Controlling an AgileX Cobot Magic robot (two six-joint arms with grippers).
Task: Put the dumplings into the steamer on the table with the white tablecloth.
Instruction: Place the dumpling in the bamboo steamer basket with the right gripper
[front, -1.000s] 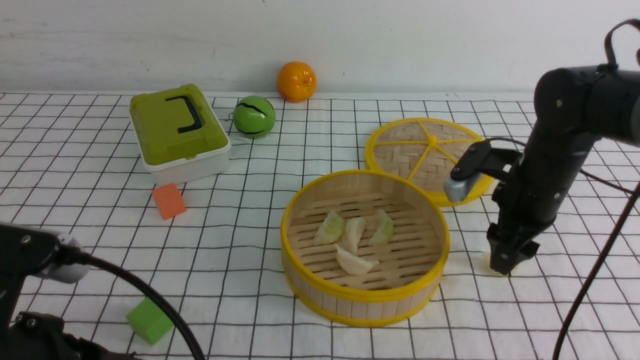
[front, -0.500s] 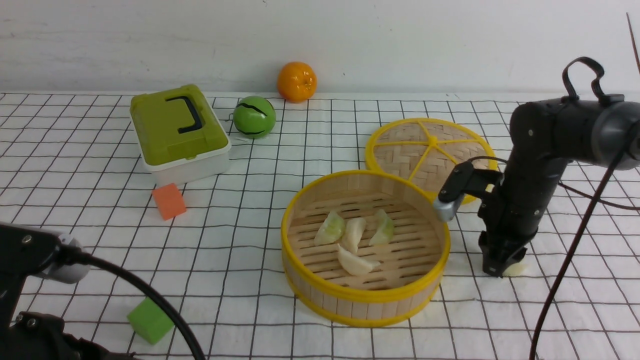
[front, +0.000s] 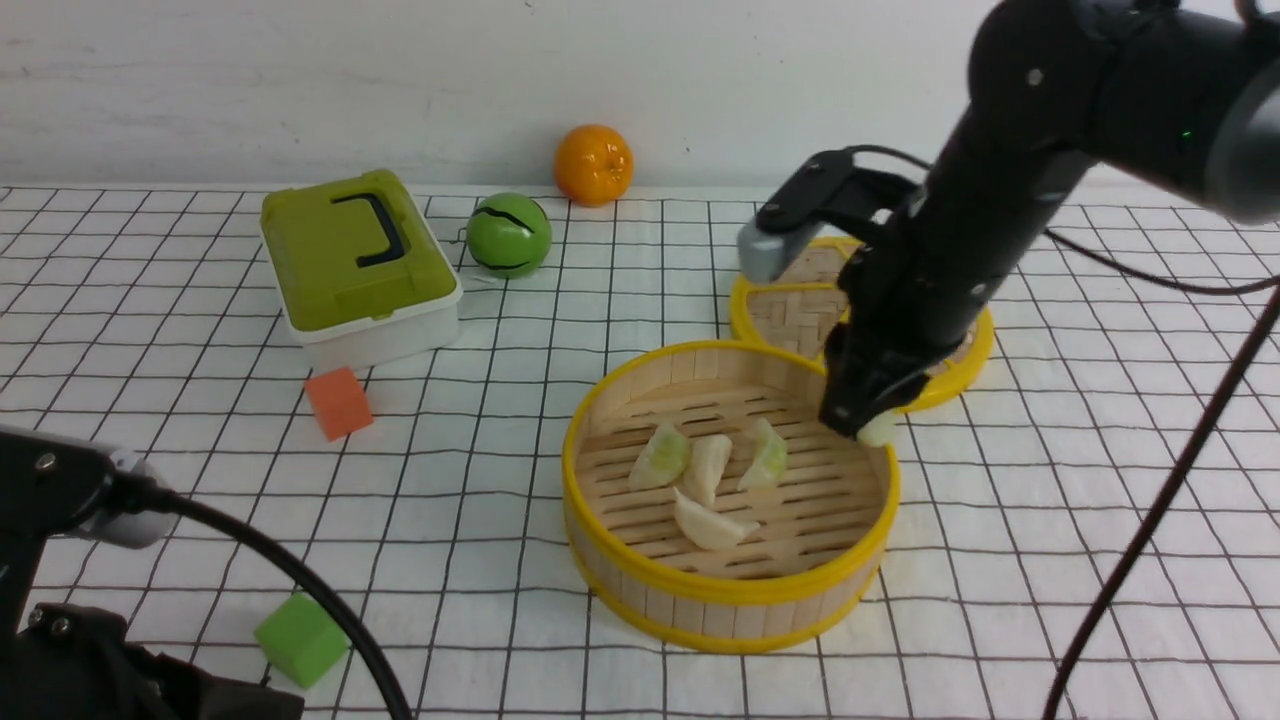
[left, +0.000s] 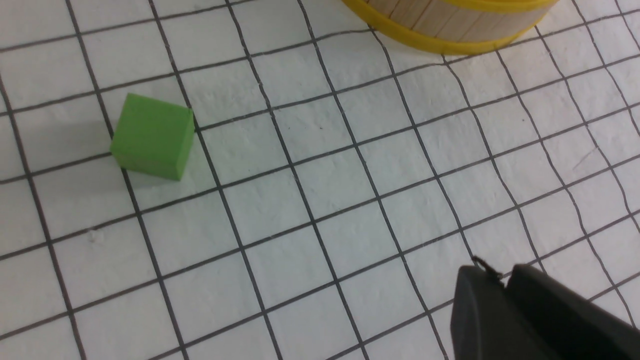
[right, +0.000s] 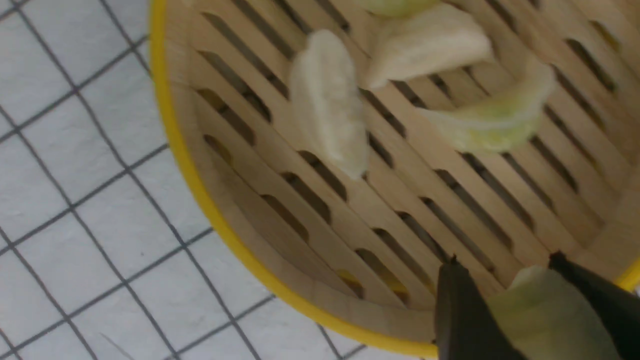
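Front view: the right claw (front: 868, 425) was closed on one dumpling (front: 882, 429), held clear of the desk (front: 150, 330) above the right rim of the steamer (front: 725, 592). Four other dumplings (front: 708, 466) lay on the steamer's slatted floor, three in a row and one nearer. The steamer stood on the white tablecloth (front: 1050, 480), and the lid (front: 790, 312) lay flat just beyond it, partly hidden by the right arm. At far left stood a green box (front: 350, 250), with a green ball (front: 508, 234) to its right and an orange (front: 594, 163) by the wall. An orange cube (front: 338, 402) lay near the box, and a green cube (front: 300, 640) lay at near left.

Left wrist view: the left claw (left: 496, 274) was pressed shut and held nothing, above bare white tablecloth (left: 350, 175). The green cube (left: 152, 136) and the steamer (left: 450, 30) lay well apart from it.

Right wrist view: the right claw (right: 525, 292) clamped the pale green dumpling (right: 550, 320) between both fingers, just inside the steamer (right: 172, 135) wall. Four dumplings (right: 327, 100) showed on the slats, one cut off by the top edge.
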